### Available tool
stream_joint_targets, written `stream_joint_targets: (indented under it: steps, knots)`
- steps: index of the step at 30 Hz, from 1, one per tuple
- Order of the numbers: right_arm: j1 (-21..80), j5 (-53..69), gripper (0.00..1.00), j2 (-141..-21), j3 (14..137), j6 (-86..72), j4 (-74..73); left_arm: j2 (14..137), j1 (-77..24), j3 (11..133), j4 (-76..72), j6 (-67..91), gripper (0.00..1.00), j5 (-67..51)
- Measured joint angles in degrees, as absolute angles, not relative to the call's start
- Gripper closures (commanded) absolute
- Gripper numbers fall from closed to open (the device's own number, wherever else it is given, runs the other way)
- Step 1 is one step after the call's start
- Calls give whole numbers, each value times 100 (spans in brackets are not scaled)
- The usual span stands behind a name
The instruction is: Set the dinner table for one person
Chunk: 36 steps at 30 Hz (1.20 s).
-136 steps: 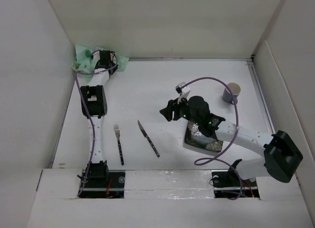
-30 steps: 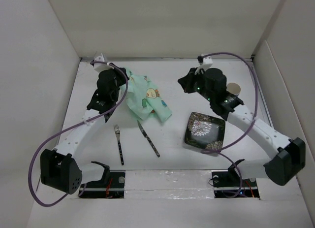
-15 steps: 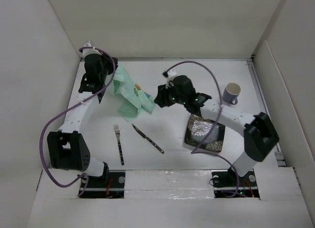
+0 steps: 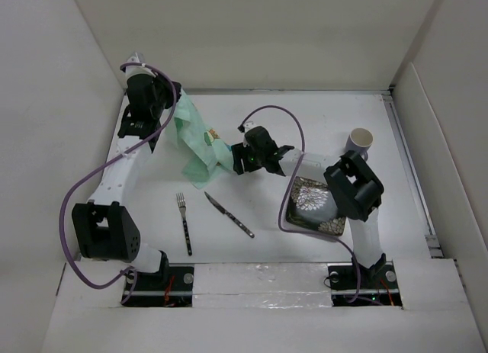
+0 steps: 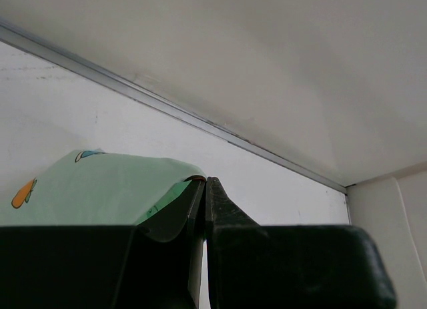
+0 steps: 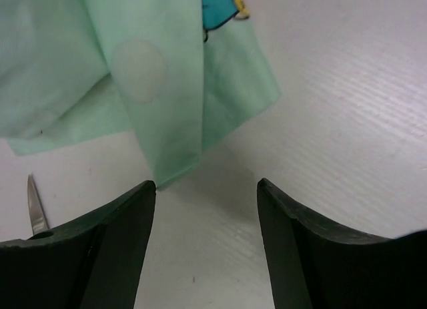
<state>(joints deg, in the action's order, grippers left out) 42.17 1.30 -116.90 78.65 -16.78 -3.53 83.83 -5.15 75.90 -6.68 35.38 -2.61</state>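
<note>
Placemat [image 4: 200, 143] first: it hangs bunched from the left gripper [image 5: 205, 185], whose jaws are pinched shut on one edge up near the far-left corner of the table [image 4: 267, 113], and it trails down toward the table's middle, where its lower end rests on the white top. The right gripper [image 6: 207, 189] sits low just beside that lower end with its jaws apart and nothing between them — the nearest fold lies just beyond its left finger. Toward the near edge lie the fork [image 4: 184, 223] and knife [image 4: 229, 214]; the plate [image 4: 309, 200] is right of them, and the cup [image 4: 358, 143] stands by the right edge.

The risk, as I judge it, is a bad second grasp. The cloth is doubled over here, so closing now could catch two layers or none, and a pull from the left would then leave the placemat twisted rather than flat. A low sweep could also drag the cloth over the knife, which lies near its tip.

Against a second ago, the right gripper has come down to the cloth and its jaws have parted. The left has carried its edge closer to the far-left corner, and the knife lies at a changed angle.
</note>
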Motion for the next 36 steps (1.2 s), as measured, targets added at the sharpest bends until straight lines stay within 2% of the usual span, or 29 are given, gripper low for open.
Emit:
stream_joint_targets:
  steps: [5, 9, 10, 11, 13, 18, 25, 31, 36]
  knots:
    - [4176, 257, 35, -11931, 8272, -1691, -200, 8372, -515, 7529, -633, 3520, 100, -259]
    - [4213, 427, 51, -12322, 8659, -1693, -189, 8372, -515, 7500, -611, 3496, 100, -244]
    - [4222, 462, 73, -12387, 8689, -1693, -200, 8372, -515, 7494, -609, 3496, 100, -233]
    - [4235, 484, 85, -12425, 8691, -1684, -215, 8372, -515, 7489, -607, 3496, 100, -228]
    - [4239, 499, 100, -12442, 8691, -1726, -318, 8374, -515, 7489, -600, 3489, 100, -220]
    - [4206, 353, 100, -12127, 8578, -1756, -395, 8466, -515, 7620, -499, 3454, 100, -231]
    - [3892, -117, 100, -9786, 8438, -1570, -637, 8586, -436, 8423, -196, 3273, 100, -307]
    - [3614, -318, 100, -8071, 9021, -1382, -683, 7881, 115, 8350, -21, 3232, 100, -576]
    - [3179, -281, 100, -7577, 9336, -1326, -751, 6853, 172, 7900, 51, 3033, 100, -464]
